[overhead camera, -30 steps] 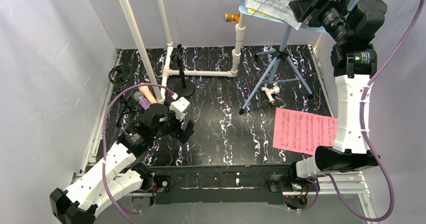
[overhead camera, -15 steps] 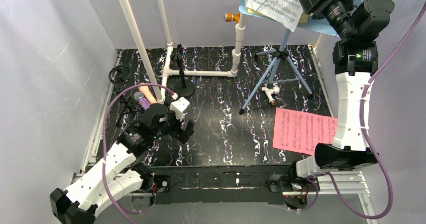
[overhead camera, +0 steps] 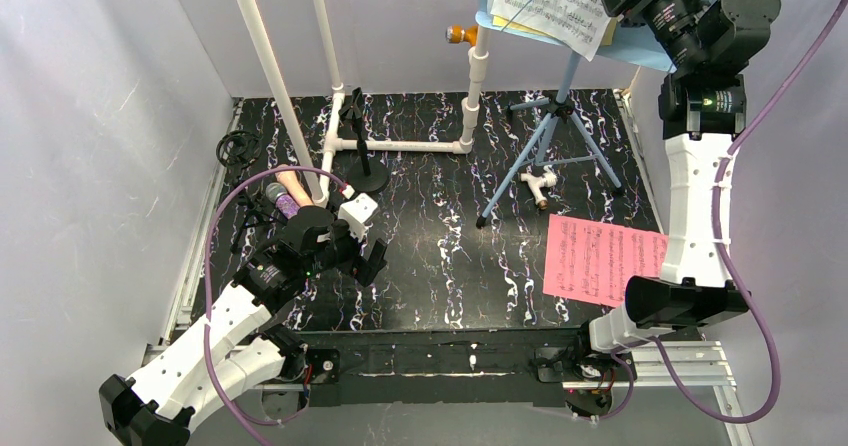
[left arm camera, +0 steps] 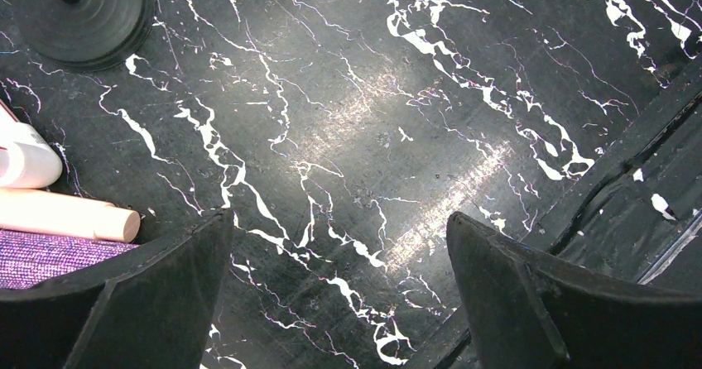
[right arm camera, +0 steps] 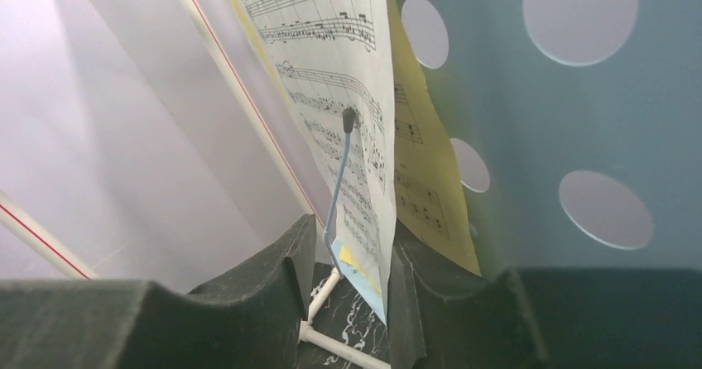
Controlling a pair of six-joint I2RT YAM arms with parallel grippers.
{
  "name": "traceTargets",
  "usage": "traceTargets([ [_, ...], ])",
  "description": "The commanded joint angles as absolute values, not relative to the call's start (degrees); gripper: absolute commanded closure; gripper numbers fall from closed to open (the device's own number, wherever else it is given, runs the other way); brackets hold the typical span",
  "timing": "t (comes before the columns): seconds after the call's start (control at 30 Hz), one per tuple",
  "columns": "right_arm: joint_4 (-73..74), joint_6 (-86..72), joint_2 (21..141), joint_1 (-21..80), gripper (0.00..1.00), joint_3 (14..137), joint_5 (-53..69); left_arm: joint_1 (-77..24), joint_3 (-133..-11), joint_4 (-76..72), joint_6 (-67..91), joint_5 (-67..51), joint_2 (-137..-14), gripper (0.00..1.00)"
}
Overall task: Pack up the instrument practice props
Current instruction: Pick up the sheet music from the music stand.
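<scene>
Sheet music is hanging on the light-blue perforated music rack (right arm camera: 513, 104) as the right gripper (right arm camera: 348, 237) is hovering at it, fingers standing half-closed on either side of the white sheet-music page (right arm camera: 331, 55); whether they are pinching it cannot be told. The left gripper (left arm camera: 339, 228) is hovering low over the black marbled table (left arm camera: 372, 96), fingers spread wide, the pink microphone (left arm camera: 66, 216) and glittery purple microphone (left arm camera: 41, 257) lying just beside it, while the pink sheet-music page (overhead camera: 603, 258) is lying flat near the right arm

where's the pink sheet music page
Top view: pink sheet-music page lies flat at the table's right, near side of the blue tripod legs, beside the right arm.
</scene>
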State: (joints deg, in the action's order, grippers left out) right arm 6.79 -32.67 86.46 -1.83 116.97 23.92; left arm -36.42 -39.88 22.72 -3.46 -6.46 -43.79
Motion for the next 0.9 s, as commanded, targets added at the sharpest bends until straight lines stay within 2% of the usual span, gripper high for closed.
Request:
traceTargets([
  [0.0,0.9,-31.6,86.9,-2.0,0.61,120.6,23.4,-35.9,-40.2,22.6,-4.2,-7.2,-43.4,0.00],
  [0.13,-1.0,-31.5,87.8,-2.0,0.67,122.1,23.2,-35.8,-40.1,22.6,-4.2,-7.4,-43.6,0.00],
  [0.23,-2.1,-31.3,88.5,-2.0,0.75,122.8,22.9,-35.7,-40.2,22.6,-4.2,-7.4,-43.6,0.00],
  [0.3,-2.4,-31.0,88.9,-2.0,0.83,122.9,22.8,-35.7,-40.2,22.6,-4.2,-7.4,-43.7,0.00],
  [0.37,-2.5,-30.2,89.1,-2.0,0.99,122.9,22.9,-35.6,-40.2,22.6,-4.2,-7.4,-43.7,0.00],
  [0.53,-0.4,-24.8,88.9,-2.0,0.99,125.0,21.6,-35.4,-40.2,22.6,-4.1,-7.4,-43.6,0.00],
  [0.73,6.4,-13.9,87.8,-2.2,0.99,132.6,12.0,-35.3,-40.0,22.5,-4.2,-7.5,-43.4,0.00],
  [0.87,7.8,-10.1,86.5,-2.5,0.99,136.3,9.8,-35.3,-40.1,22.7,-4.2,-7.5,-43.3,0.00],
])
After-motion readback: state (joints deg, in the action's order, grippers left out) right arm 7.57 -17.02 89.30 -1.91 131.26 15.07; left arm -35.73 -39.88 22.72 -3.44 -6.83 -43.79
